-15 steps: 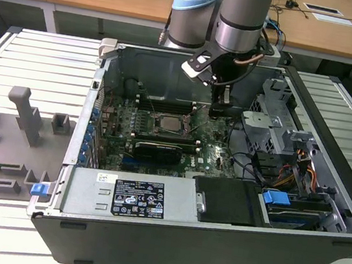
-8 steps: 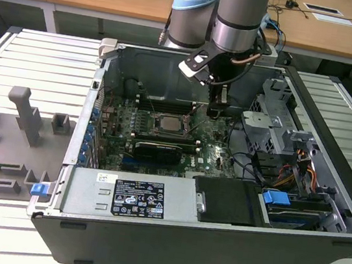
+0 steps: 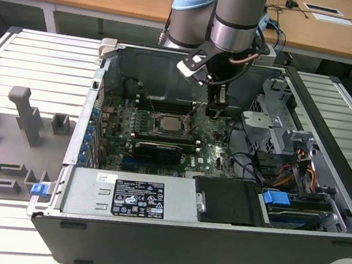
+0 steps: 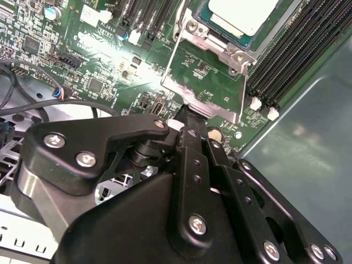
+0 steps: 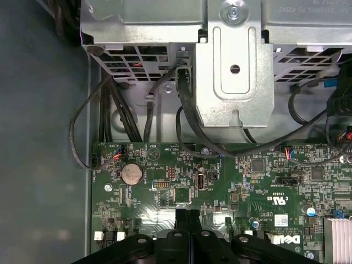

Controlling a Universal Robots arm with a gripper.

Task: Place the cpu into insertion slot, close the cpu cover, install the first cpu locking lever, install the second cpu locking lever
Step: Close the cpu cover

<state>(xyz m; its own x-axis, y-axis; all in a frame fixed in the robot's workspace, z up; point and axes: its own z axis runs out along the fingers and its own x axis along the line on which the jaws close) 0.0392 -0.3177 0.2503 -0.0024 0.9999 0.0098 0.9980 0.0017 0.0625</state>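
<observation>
The cpu lies flat in the insertion slot near the middle of the motherboard; the second wrist view shows its pale metal top inside the socket rim. The cpu cover, a silvery frame with the green board showing through its window, is swung open away from the chip toward my gripper. My black fingers are shut together, with their tips at the cover's free edge. In the exterior view my gripper hangs just to the right of the socket.
Long black memory slots run beside the socket. A metal drive cage with black cables stands to the exterior view's right. The power supply fills the case front. A grey fixture sits outside at the left.
</observation>
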